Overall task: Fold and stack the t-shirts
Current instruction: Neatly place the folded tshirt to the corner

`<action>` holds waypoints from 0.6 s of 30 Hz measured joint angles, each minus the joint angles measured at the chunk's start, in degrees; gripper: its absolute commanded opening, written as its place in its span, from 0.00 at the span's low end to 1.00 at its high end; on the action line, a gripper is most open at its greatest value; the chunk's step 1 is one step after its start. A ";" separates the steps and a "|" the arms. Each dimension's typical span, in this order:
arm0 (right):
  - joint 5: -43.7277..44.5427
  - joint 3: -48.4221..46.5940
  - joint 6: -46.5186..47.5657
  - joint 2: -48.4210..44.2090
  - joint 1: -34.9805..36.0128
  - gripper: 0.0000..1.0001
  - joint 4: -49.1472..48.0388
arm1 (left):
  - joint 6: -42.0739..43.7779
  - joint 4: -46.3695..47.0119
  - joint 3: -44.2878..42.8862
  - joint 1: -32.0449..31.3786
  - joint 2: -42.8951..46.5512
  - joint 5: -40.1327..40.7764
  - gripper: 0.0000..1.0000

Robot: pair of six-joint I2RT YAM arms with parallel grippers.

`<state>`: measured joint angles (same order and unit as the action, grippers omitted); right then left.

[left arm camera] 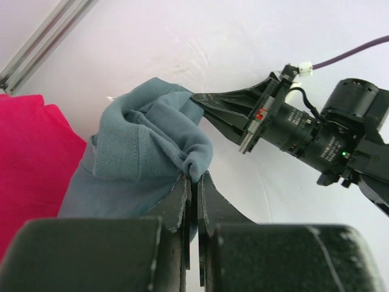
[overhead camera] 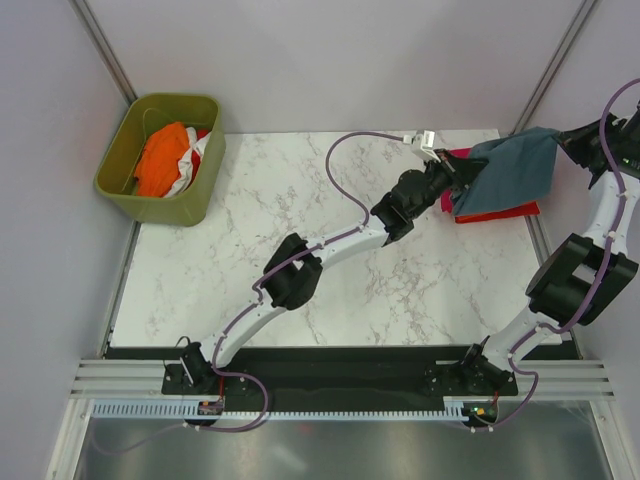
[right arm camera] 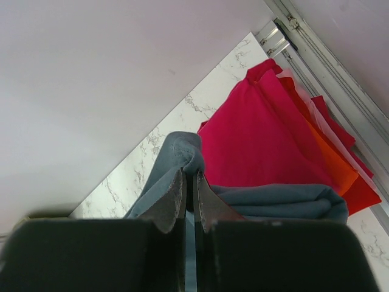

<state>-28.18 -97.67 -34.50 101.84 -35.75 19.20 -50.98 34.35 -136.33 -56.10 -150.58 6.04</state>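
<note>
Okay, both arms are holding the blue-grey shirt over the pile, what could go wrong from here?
The left pincer and right pincer each pinch only a small bunch of the blue-grey shirt, so it may slip free. It hangs creased, so it may land rumpled on the magenta shirt. The orange-red shirt beneath lies near the table edge; dragging cloth might nudge the pile off.

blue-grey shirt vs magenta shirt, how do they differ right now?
Colour: the blue-grey shirt is slate, the magenta shirt bright pink.
Hold: the blue-grey shirt is pinched by the left gripper and the right gripper; the magenta shirt is gripped by neither.
Pose: the blue-grey shirt hangs bunched between them; the magenta shirt lies flat, folded, on an orange-red shirt.
Both are plain cloth.
</note>
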 measured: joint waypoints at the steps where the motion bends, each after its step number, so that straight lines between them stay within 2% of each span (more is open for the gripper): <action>1: 0.00 0.00 0.00 0.00 0.00 0.00 0.00 | -0.26 -0.04 -0.20 0.11 -0.42 0.13 0.02; 18: -0.50 -1.36 -1.11 3.54 0.26 0.00 -5.75 | -5.25 -1.46 -2.73 2.27 -4.72 3.87 0.02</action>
<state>-28.69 -99.02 -35.62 105.38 -35.48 13.45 -56.23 32.88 -139.06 -53.82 -155.30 9.91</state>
